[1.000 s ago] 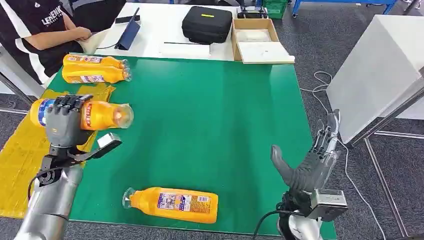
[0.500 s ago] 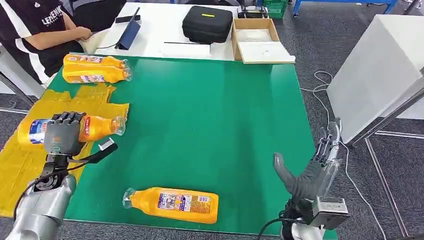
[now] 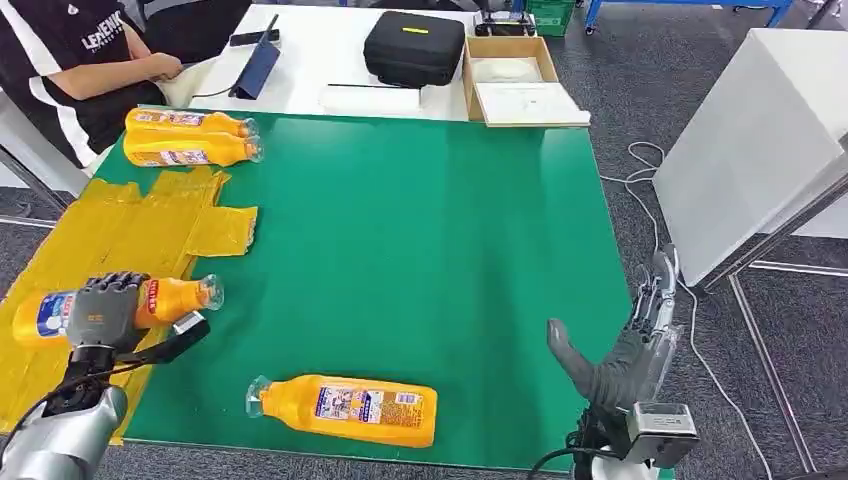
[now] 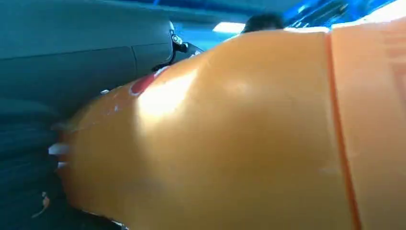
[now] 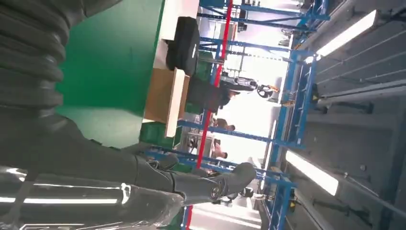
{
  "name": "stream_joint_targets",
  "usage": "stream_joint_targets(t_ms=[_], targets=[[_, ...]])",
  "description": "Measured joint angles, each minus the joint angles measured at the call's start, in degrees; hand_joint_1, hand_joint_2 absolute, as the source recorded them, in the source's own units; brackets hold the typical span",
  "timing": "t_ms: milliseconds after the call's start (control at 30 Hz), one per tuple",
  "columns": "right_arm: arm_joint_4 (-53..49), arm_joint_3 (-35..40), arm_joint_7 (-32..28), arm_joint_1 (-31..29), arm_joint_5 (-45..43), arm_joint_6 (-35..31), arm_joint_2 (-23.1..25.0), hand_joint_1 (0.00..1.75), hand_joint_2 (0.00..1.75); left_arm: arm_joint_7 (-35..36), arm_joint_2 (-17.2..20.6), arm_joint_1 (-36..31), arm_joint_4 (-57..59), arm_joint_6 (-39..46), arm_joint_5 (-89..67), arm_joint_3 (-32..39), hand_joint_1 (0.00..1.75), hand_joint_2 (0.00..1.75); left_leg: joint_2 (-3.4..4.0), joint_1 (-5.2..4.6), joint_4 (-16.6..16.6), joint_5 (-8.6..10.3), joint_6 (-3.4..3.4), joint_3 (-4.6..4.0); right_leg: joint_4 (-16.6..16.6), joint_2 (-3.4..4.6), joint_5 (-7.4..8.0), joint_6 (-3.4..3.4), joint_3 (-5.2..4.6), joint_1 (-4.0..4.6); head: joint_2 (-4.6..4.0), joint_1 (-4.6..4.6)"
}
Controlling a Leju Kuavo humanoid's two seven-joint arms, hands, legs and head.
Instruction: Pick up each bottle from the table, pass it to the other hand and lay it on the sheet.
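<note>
The left hand (image 3: 100, 312) grips an orange plastic bottle (image 3: 170, 297) over the crinkled yellow sheet (image 3: 130, 225); the right hand (image 3: 625, 345) is spread and holds nothing. Another orange bottle (image 3: 345, 408) lies near, and two orange bottles (image 3: 190, 138) lie far left.

I saw four orange plastic bottles, all on their sides. One orange bottle with a blue-and-white label (image 3: 60, 310) was gripped in my left hand (image 3: 100, 312) over the crinkled yellow sheet (image 3: 120, 235). Another (image 3: 345, 408) lay on the green surface (image 3: 420, 230) near its front edge. Two more (image 3: 190, 122) (image 3: 190, 152) lay touching at the far left corner.
</note>
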Motion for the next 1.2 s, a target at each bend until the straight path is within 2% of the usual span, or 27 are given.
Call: stream_joint_targets(t_ms=[133, 167, 200, 833, 1033, 1200], targets=[[0.09, 0.0, 0.0, -0.08, 0.0, 0.52, 0.0, 0.0, 1.75, -0.61, 0.0, 0.61, 0.72, 0.0, 0.33, 3.07, 1.75, 1.75, -0.02, 0.0, 0.0, 0.0, 0.0, 0.0, 0.0, -0.01, 0.0, 0.0, 0.05, 0.0, 0.0, 0.0], [0.09, 0.0, 0.0, -0.08, 0.0, 0.55, 0.0, 0.0, 1.75, -0.63, 0.0, 0.63, 0.81, 0.0, 0.33, 3.51, 1.59, 1.75, -0.02, -0.01, 0.0, 0.0, 0.0, 0.01, 0.0, -0.01, 0.01, 0.0, 0.04, 0.0, 0.0, 0.0], [0.09, 0.0, 0.0, -0.08, 0.0, 0.55, 0.0, 0.0, 1.75, -0.63, 0.0, 0.64, 0.88, 0.0, 0.33, 3.92, 0.03, 1.75, -0.02, -0.01, 0.0, 0.0, 0.0, 0.01, 0.0, 0.0, 0.01, 0.0, 0.05, 0.0, 0.0, 0.02], [1.42, 0.22, 0.72, -1.67, 1.36, 1.77, 0.55, 0.0, 1.75, -3.13, -0.66, 2.83, -0.22, 0.09, 0.4, 10.79, 0.0, 1.75, -0.03, 0.0, -0.01, 0.0, -0.01, 0.07, 0.0, -0.02, 0.0, 0.0, 0.1, 0.0, 0.0, -0.02], [1.64, 1.01, 1.66, -2.35, 3.28, 2.01, 0.83, 0.0, 1.75, -8.38, -2.56, 3.88, -3.65, 0.13, 0.94, 12.4, 0.0, 1.75, -0.04, -0.01, 0.0, 0.01, 0.0, 0.07, 0.0, -0.03, 0.01, 0.0, 0.08, -0.01, 0.0, 0.02], [1.7, 3.97, 4.39, -4.92, 7.36, 2.21, 1.86, 0.0, 1.75, -19.22, -7.27, 3.18, -8.65, 0.13, 6.98, 13.45, 0.0, 1.75, -0.05, -0.03, 0.02, 0.02, 0.01, 0.07, 0.0, -0.03, 0.02, 0.01, 0.09, -0.03, 0.0, 0.02]])
